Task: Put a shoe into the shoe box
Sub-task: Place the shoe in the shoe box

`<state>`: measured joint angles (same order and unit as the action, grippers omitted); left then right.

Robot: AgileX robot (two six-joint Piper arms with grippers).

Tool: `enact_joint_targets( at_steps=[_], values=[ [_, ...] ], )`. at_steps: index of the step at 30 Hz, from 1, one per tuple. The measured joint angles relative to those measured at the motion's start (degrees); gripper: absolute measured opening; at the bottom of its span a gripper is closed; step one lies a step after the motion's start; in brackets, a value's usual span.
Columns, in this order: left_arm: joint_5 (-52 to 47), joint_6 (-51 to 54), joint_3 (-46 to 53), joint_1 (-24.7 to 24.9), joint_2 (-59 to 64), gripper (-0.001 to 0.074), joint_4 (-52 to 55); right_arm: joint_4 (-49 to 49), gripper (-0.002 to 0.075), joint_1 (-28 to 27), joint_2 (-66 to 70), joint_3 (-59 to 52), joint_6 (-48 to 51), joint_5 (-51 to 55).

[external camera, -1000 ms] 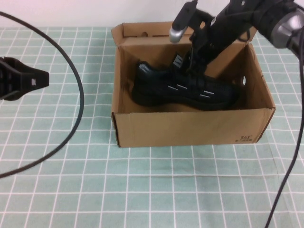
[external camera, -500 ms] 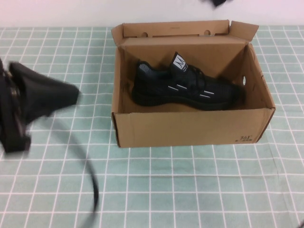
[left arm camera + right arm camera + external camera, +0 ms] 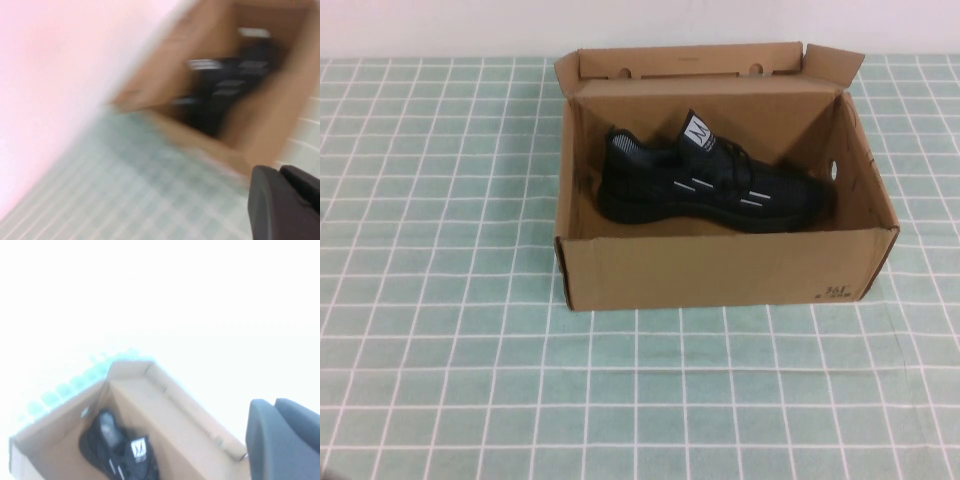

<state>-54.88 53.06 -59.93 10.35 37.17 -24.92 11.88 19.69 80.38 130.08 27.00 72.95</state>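
While no arm is being shown in the high view, the shoe box (image 3: 720, 265) is being seen standing on the green-checked tablecloth (image 3: 440, 330), a little right of centre, with its flip lid (image 3: 690, 62) standing open along the far edge. The shoe (image 3: 710, 185) is lying inside the box on its floor, upright on its sole, its heel pointing left and its toe pointing right, with the white-logo tongue tag (image 3: 698, 130) facing up. A round side hole (image 3: 833, 169) is being shown in the right wall, and small black print (image 3: 837, 292) is being carried on the near right corner.

In the left wrist view, which is heavily blurred, the left gripper (image 3: 285, 202) is being seen only as a dark part at the picture's edge, away from the box (image 3: 260, 125); it is closed, and nothing is visibly being held. The dark shape in the box is probably the shoe (image 3: 225, 95).

In the right wrist view, the right gripper (image 3: 282, 440) is likewise being shown only in part, high above the open box (image 3: 175, 415), with the shoe (image 3: 117, 450) lying inside; it is closed too.
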Motion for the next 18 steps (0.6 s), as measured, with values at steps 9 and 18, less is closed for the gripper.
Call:
enact_joint_targets(
  at_steps=[9,18],
  values=[
    [14.53,-28.09,1.22,0.0,-6.52,-0.0004,15.34,-7.0,-0.0006,0.0,-21.28,-23.72,-4.06,-1.5],
    [25.92,-29.39,12.47,0.0,-11.72,-0.0004,2.17,-8.52,-0.0006,0.0,-43.76,-67.33,-8.39,-27.25]
  ],
)
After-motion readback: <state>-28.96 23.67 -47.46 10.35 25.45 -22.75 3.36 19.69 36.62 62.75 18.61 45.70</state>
